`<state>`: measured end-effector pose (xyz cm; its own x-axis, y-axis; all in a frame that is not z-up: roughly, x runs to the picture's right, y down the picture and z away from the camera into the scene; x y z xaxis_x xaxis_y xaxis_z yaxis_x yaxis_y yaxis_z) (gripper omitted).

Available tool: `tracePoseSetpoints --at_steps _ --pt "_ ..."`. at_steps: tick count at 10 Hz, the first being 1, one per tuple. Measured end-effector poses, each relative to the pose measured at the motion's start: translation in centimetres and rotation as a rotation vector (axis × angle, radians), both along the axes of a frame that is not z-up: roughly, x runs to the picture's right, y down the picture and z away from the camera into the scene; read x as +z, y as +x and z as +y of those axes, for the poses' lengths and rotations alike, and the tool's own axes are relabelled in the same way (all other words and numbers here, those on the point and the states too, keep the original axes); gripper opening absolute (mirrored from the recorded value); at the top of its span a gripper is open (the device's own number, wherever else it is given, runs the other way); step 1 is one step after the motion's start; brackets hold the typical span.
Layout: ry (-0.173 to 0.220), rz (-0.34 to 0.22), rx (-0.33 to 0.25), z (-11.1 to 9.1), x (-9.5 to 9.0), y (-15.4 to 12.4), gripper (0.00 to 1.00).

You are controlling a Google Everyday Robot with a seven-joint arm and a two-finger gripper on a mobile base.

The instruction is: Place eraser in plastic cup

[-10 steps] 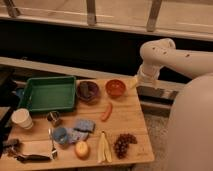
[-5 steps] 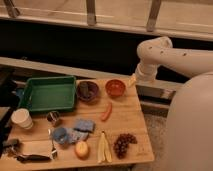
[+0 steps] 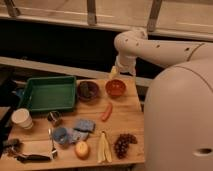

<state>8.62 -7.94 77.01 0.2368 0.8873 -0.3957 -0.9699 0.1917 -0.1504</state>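
The robot's white arm reaches in from the right and bends down over the far edge of the wooden table (image 3: 127, 117). The gripper (image 3: 113, 74) hangs high above the table near the orange bowl (image 3: 115, 88), spread wide and holding nothing. The eraser (image 3: 87, 89) appears as a dark block lying inside the dark bowl (image 3: 80, 95), which sits just left of the orange bowl and right of the green tray (image 3: 47, 93). The eraser blends with the bowl's inside, so its outline is hard to make out. The plastic cup (image 3: 61, 135), short and light blue, stands upright towards the near left of the table, well apart from the gripper. A blue cloth (image 3: 83, 125) lies just right of it, and a metal cup (image 3: 54, 118) stands just beyond it. Farther left, a white cup (image 3: 22, 118) stands near the table's edge. A red pepper (image 3: 106, 112) lies near the table's middle, on the near side of the orange bowl. Along the near edge, from left to right, are a round yellowish fruit (image 3: 82, 149), a banana (image 3: 103, 147) and a bunch of dark grapes (image 3: 124, 144).
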Motion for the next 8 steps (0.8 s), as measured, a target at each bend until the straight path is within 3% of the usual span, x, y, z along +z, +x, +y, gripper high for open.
tracePoseSetpoints --at_steps 1,5,8 --pt "0.010 -0.025 -0.010 -0.4 -0.2 -1.3 0.80" --pt "0.010 -0.019 -0.014 -0.4 0.0 -1.1 0.80" --pt "-0.032 -0.058 0.020 0.5 2.5 -2.3 0.80"
